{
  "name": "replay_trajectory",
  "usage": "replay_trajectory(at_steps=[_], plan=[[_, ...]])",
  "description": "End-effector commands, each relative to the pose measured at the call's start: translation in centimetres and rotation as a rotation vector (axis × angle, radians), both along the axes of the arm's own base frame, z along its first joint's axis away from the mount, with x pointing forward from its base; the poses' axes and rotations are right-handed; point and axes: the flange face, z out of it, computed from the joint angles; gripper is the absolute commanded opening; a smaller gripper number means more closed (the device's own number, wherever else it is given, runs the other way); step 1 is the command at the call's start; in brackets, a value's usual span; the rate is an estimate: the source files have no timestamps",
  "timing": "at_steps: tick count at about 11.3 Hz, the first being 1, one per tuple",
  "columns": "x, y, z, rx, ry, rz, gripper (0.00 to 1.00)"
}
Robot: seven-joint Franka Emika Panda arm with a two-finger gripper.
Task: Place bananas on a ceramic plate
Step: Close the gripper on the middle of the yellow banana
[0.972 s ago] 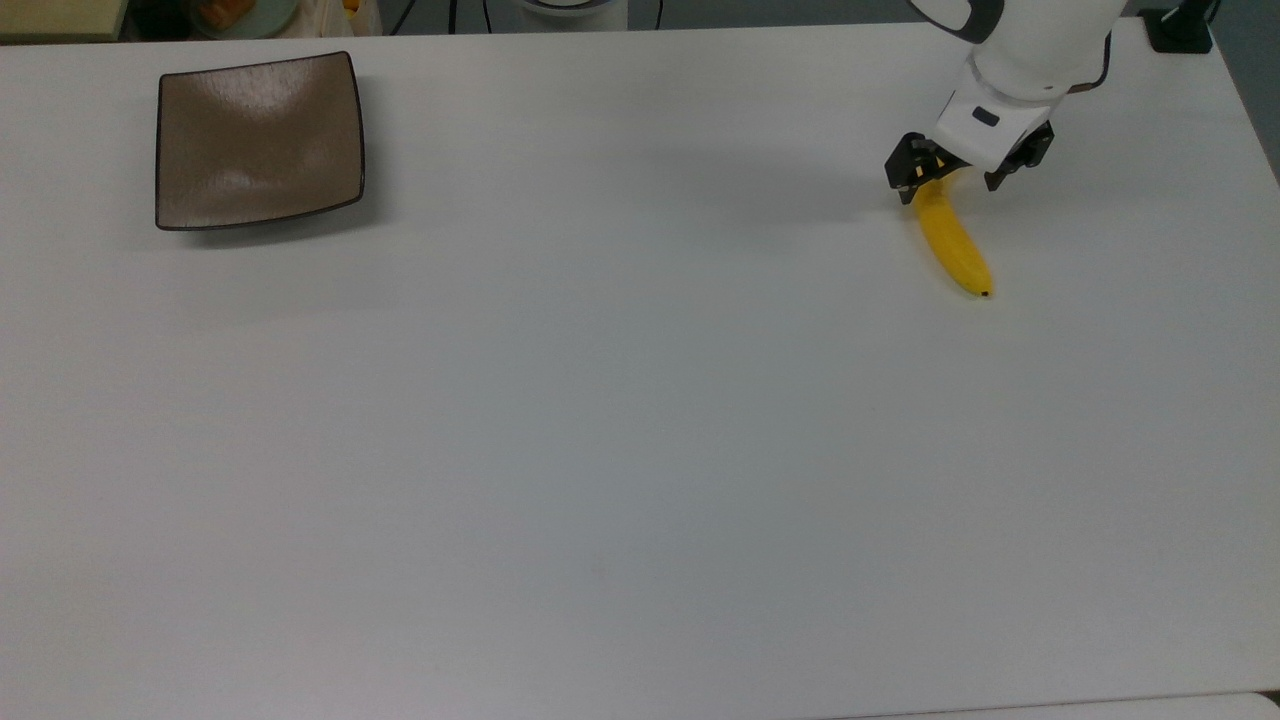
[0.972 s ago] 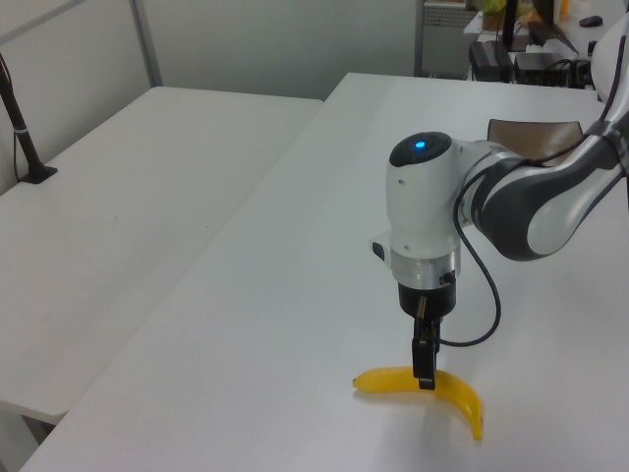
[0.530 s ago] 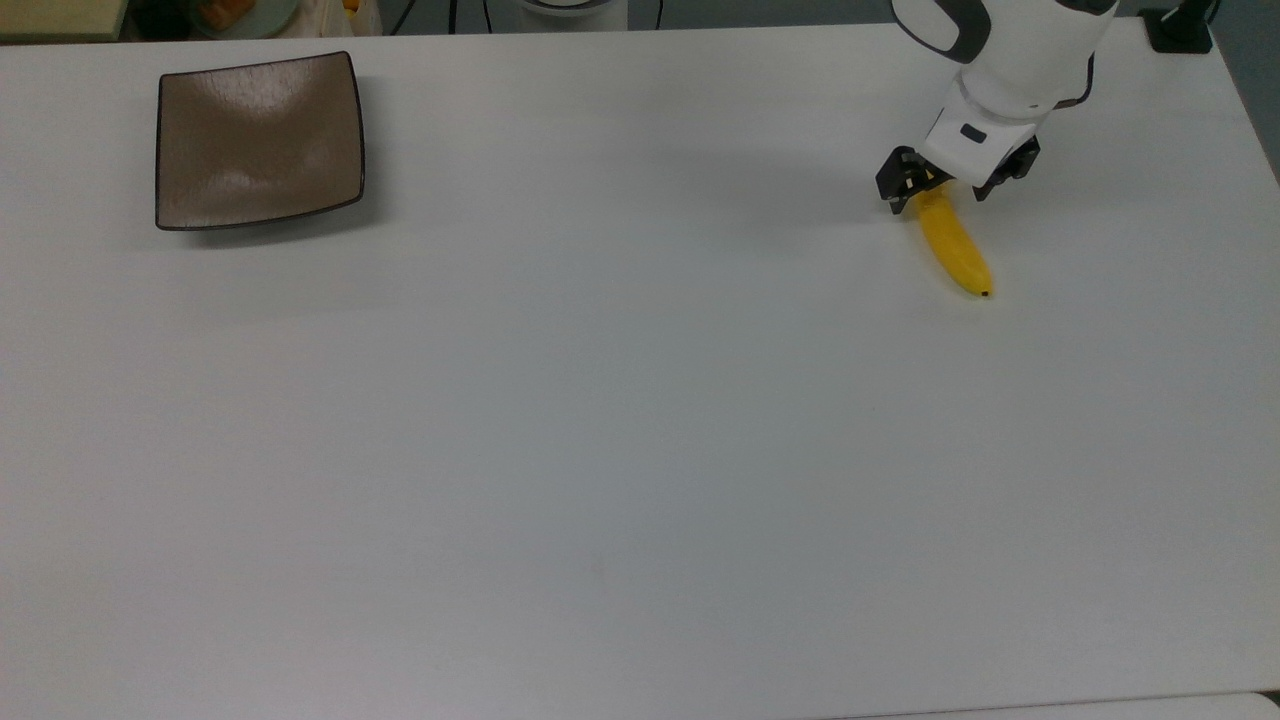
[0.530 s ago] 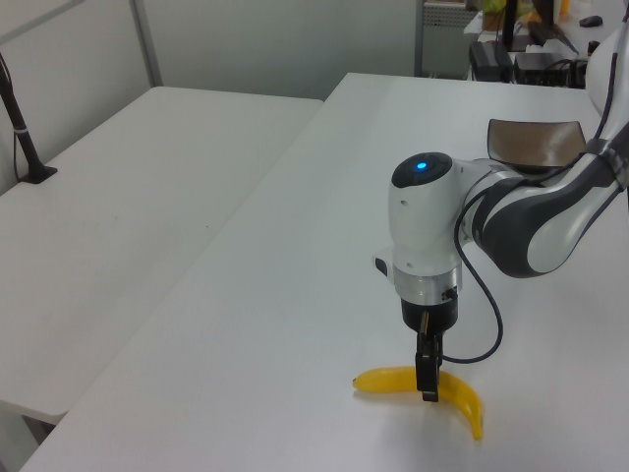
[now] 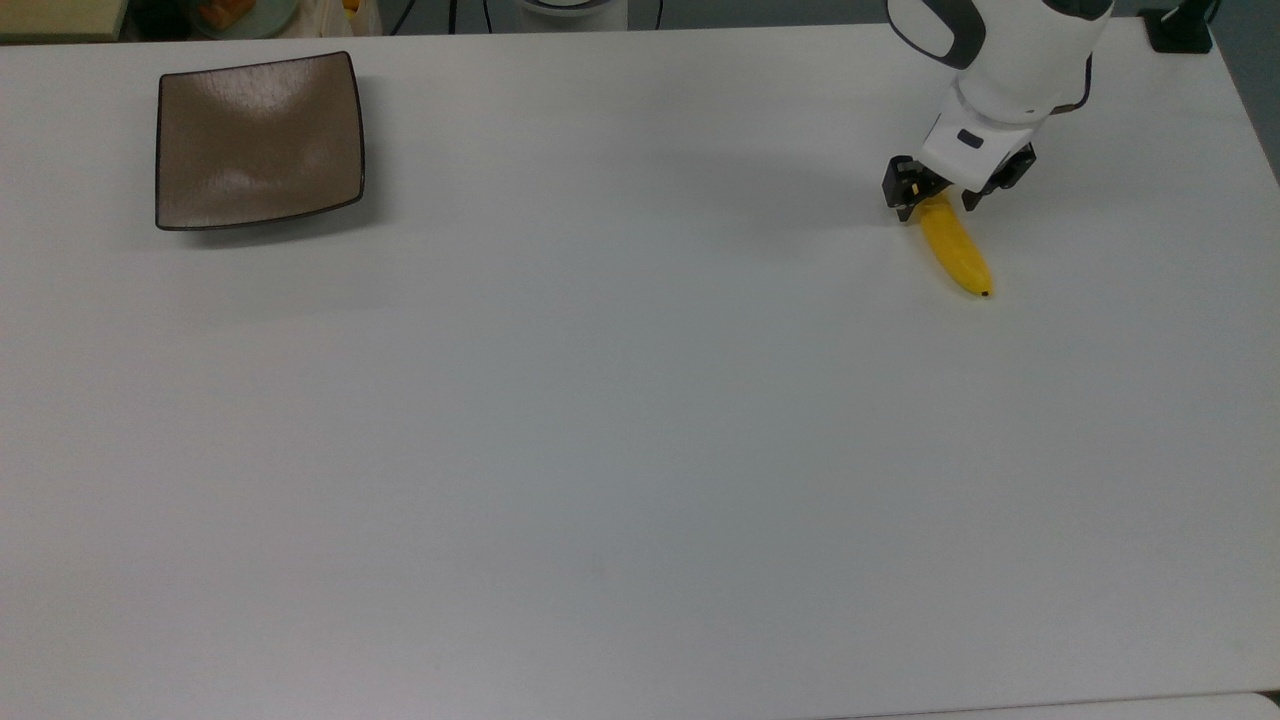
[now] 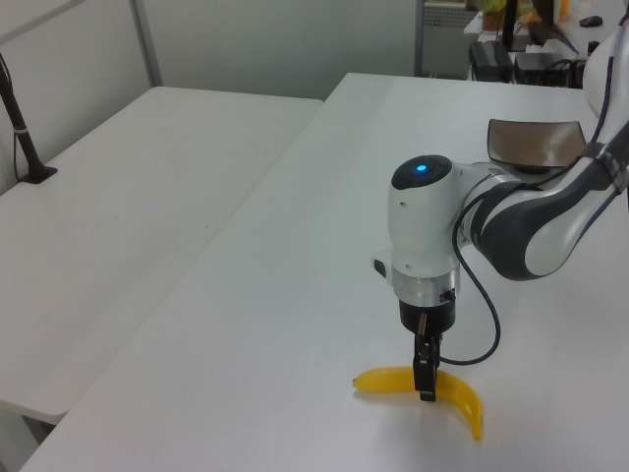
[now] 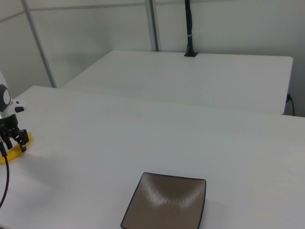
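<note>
The yellow banana [image 5: 960, 255] lies flat on the white table at the top view's right, dark tip toward the near edge. My gripper [image 5: 937, 198] stands straight down over its stem end, fingers still wide apart and starting to close. In the left view a black finger [image 6: 426, 379] crosses the banana [image 6: 462, 393] at mid-length. The right view has the gripper [image 7: 13, 142] and banana [image 7: 10, 154] at its far left. The square brown ceramic plate [image 5: 258, 140] sits bare at the top view's far left, well apart from the banana; it also appears as the plate [image 6: 536, 143] and the plate [image 7: 167, 202].
A second white table [image 6: 128, 197] stands beside this one and carries a black post [image 7: 189, 28]. Clutter [image 5: 240, 12] lies beyond the table's back edge in the top view. A wide stretch of bare tabletop [image 5: 620, 300] separates banana and plate.
The gripper came down a little over the banana's stem end and its fingers began to draw together. The banana and the plate stayed where they were.
</note>
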Motion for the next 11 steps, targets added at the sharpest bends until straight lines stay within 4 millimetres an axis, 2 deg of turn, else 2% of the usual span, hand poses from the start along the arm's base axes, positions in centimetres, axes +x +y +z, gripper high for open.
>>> replay_trajectory(at_steps=[1,4,6,7,9,11], plan=[[-0.3,-0.2,-0.4,-0.001,-0.024,0.023,0.61],[-0.4,-0.2,-0.4,0.000,-0.023,0.024,0.40],[-0.4,-0.1,-0.4,0.001,-0.022,0.024,0.18],[-0.5,0.0,-0.3,0.001,-0.023,0.024,0.02],[-0.6,0.1,0.2,0.004,-0.029,0.023,0.00],[-0.4,-0.2,2.1,0.010,-0.046,0.015,0.00]])
